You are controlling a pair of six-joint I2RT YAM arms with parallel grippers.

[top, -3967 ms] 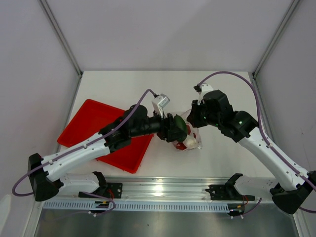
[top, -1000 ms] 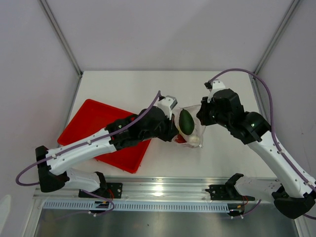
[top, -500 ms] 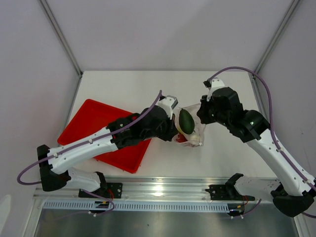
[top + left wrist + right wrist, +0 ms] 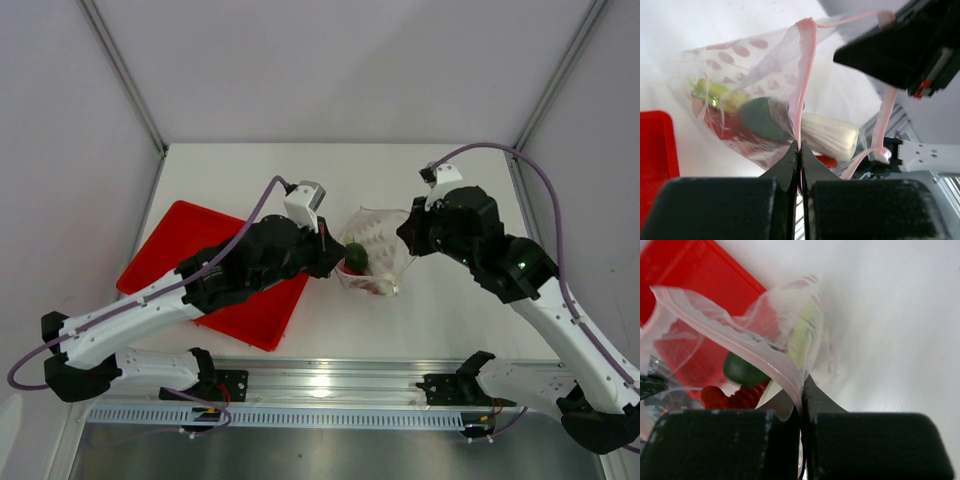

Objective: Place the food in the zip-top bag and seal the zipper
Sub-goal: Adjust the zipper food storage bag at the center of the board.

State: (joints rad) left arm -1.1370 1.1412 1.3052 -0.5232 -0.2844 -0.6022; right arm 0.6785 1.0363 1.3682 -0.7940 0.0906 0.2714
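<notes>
Centre was jammed: the left gripper (image 4: 337,262) and right gripper (image 4: 404,239) pinched the zip-top bag (image 4: 378,243) between them, closing that lane. Beyond them the far counter (image 4: 300,170) lay wide open, while the red tray (image 4: 170,240) took up the left side.

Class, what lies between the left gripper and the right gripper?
The zip-top bag, food inside, spans from left gripper to right gripper; the top external view shows it.

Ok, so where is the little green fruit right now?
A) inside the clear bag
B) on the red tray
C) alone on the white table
A: in the left wrist view the green fruit lies inside the clear bag, right next to the leek.
</notes>
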